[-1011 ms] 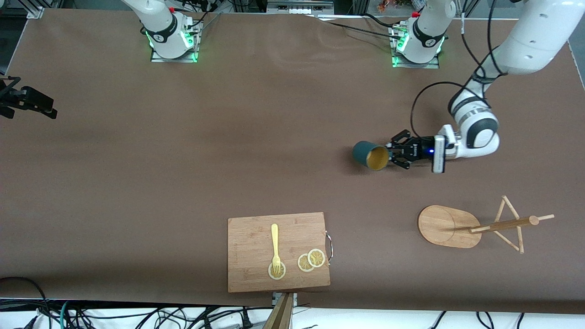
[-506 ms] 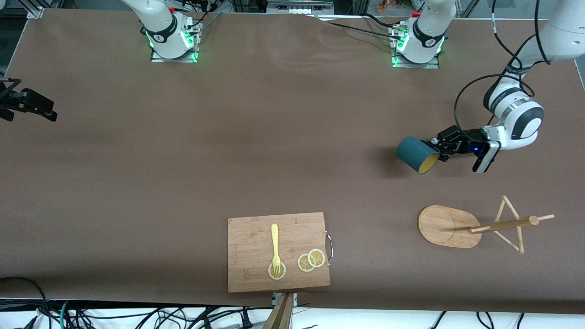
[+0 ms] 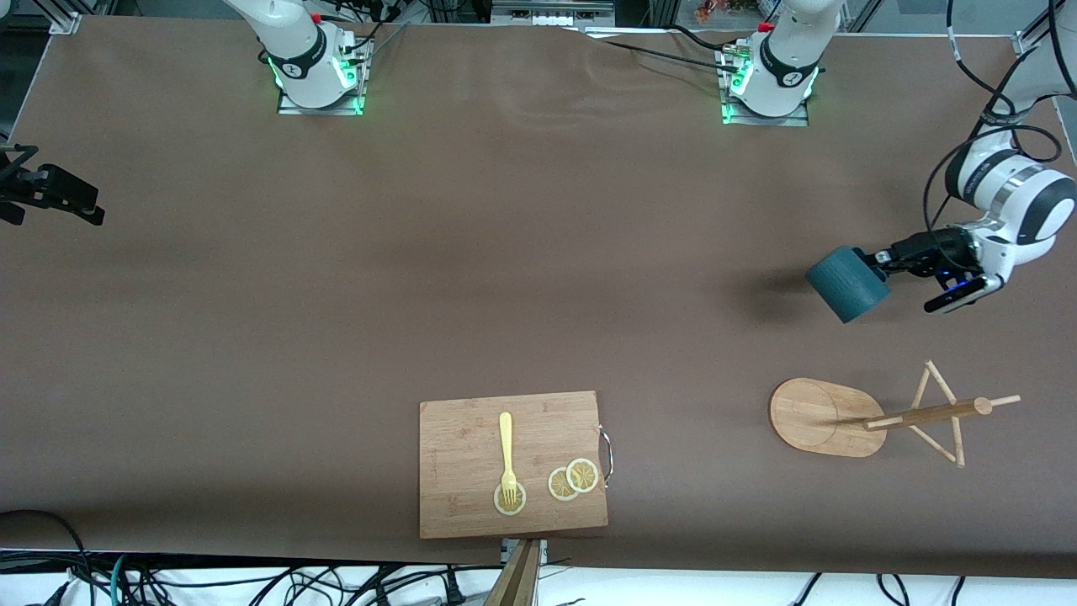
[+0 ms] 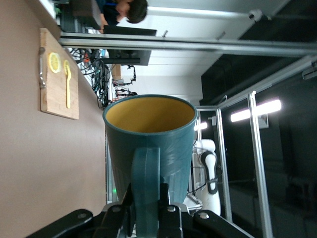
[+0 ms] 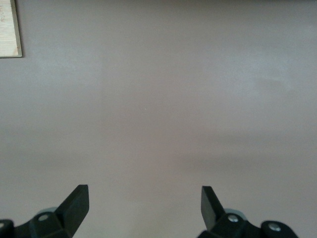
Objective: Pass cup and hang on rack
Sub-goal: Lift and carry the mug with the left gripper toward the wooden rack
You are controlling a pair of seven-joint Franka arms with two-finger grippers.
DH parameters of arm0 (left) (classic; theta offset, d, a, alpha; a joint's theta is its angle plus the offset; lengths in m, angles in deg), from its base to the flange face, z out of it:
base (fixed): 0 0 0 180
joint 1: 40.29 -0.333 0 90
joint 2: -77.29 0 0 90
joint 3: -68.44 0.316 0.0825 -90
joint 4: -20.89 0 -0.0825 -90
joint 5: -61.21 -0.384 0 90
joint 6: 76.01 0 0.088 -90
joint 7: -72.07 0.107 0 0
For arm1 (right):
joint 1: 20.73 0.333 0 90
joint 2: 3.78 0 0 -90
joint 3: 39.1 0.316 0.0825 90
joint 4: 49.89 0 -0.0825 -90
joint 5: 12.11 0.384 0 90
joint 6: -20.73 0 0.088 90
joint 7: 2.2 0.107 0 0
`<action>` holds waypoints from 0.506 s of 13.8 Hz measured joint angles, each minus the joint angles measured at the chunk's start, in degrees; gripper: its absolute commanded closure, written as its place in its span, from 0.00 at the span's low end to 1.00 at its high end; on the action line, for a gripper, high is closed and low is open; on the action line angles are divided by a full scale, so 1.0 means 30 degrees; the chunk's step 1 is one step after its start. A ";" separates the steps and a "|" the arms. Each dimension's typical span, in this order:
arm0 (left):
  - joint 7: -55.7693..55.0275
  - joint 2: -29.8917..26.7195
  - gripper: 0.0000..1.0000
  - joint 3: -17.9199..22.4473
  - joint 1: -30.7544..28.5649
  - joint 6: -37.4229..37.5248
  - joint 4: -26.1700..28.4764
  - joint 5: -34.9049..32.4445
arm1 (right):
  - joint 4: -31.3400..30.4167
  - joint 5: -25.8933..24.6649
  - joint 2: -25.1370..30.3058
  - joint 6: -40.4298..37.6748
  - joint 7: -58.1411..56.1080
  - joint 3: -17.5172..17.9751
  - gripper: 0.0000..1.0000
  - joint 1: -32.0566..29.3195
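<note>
The cup [image 3: 846,282] is a dark teal mug with a mustard-yellow inside. My left gripper [image 3: 885,257] is shut on its handle and holds it tilted in the air over bare table at the left arm's end. In the left wrist view the cup [image 4: 148,129] fills the middle, with the gripper [image 4: 146,198] clamped on the handle. The rack [image 3: 921,414], a bamboo mug tree with an oval base [image 3: 812,417], stands on the table, apart from the cup. My right gripper [image 5: 143,198] is open and empty above bare table.
A wooden cutting board [image 3: 454,471] with a metal handle lies near the table's front edge, carrying a yellow fork [image 3: 506,446] and lemon slices [image 3: 572,480]. A black part [image 3: 50,189], likely my right hand, shows at the right arm's end.
My left gripper has carried the cup toward the left arm's end of the table. The cup has turned so its yellow inside no longer faces the front camera. The right arm barely moved.
</note>
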 measured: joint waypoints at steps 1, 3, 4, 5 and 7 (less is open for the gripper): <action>-0.1805 0.0235 1.00 -0.0006 -0.0015 0.0000 -0.0788 0.0000 | 0.0002 -0.0021 0.0000 0.0002 0.0000 -0.0022 0.00 -0.0008; -0.5235 0.1043 1.00 -0.0021 -0.0006 -0.0024 -0.2805 0.0000 | 0.0006 -0.0043 0.0000 0.0004 0.0000 -0.0053 0.00 -0.0036; -0.6512 0.1598 1.00 -0.0025 -0.0001 -0.0028 -0.4003 0.0001 | 0.0008 -0.0047 0.0000 0.0005 0.0000 -0.0065 0.00 -0.0042; -0.7420 0.2098 1.00 -0.0033 0.0010 -0.0029 -0.5017 0.0001 | 0.0009 -0.0049 0.0000 0.0005 0.0000 -0.0071 0.00 -0.0043; -0.8912 0.3004 1.00 -0.0034 0.0009 -0.0031 -0.6704 0.0000 | 0.0008 -0.0050 0.0000 0.0006 0.0000 -0.0072 0.00 -0.0043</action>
